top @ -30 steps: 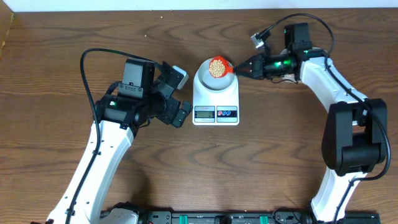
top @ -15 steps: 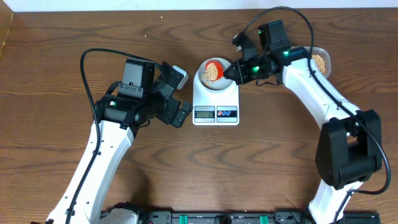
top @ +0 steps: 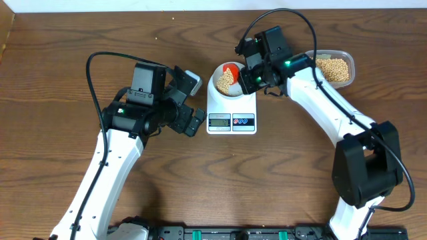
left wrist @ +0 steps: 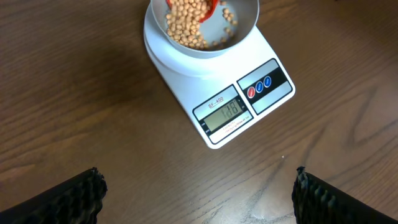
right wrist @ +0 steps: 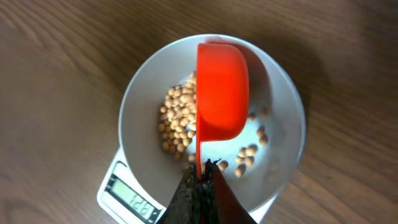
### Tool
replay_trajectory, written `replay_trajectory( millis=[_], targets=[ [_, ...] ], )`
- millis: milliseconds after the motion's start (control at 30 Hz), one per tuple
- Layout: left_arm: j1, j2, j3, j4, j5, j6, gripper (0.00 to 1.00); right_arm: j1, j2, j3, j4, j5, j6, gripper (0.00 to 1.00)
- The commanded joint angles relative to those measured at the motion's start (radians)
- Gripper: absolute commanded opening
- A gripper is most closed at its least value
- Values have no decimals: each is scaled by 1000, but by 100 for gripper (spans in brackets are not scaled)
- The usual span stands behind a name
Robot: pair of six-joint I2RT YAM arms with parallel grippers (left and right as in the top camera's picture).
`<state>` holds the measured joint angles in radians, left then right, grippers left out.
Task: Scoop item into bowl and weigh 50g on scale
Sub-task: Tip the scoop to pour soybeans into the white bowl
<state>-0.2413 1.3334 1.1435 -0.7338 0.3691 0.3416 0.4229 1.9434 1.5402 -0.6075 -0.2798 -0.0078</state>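
Beans (right wrist: pixel 177 121) lie in the bowl (right wrist: pixel 138 102) under the red scoop (right wrist: pixel 222 87) pinched by right hand (right wrist: pixel 202 182); left hand (left wrist: pixel 196 193) wide.

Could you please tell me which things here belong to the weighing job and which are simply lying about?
Part of the job: beans, bowl, scale, red scoop held in the shut right fingers, clear tub of more beans.
Just standing by: left fingers, open and empty, beside the scale.
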Motion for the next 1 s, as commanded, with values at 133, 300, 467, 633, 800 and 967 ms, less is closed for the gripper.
replay_trajectory(
  millis=[133, 300, 467, 633, 800, 967],
  targets=[
    [3, 7, 13, -3, 12, 16, 98, 47, -72, 19, -10, 183, -92, 1],
    [3, 7, 13, -3, 12, 16, 98, 82, -90, 19, -14, 280, -126, 1],
    [3, 7, 13, -3, 12, 16, 98, 101, -90, 19, -16, 308, -148, 1],
    [3, 7, 13, -3, 12, 16, 98, 110, -90, 19, -19, 308, -158, 1],
    [3, 7, 13, -3, 12, 16, 98, 110, -95, 19, -32, 304, -158, 1],
    [3, 7, 13, -3, 12, 16, 98, 109, -116, 19, -40, 298, -158, 1]
  ],
)
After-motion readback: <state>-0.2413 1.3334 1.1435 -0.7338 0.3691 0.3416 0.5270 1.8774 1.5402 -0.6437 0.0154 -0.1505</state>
